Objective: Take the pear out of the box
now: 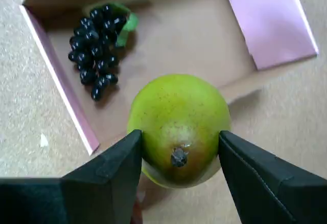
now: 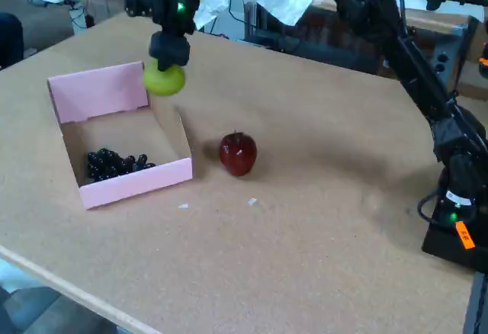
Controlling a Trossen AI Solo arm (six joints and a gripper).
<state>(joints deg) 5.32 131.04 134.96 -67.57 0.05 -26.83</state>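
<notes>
Yellow-green pear [image 1: 179, 127], pink box [image 2: 107, 94]

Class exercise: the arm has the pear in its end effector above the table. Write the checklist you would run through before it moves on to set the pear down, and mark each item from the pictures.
1. End effector shut on the pear, fingers on both sides: ok.
2. Pear lifted clear of the box floor: ok.
3. Pear past the box wall, over bare table: cannot tell.
4. Grapes left undisturbed in the box: ok.
5. Apple away from the pear's present spot: ok.
6. Grip firm enough for travel: cannot tell.
</notes>
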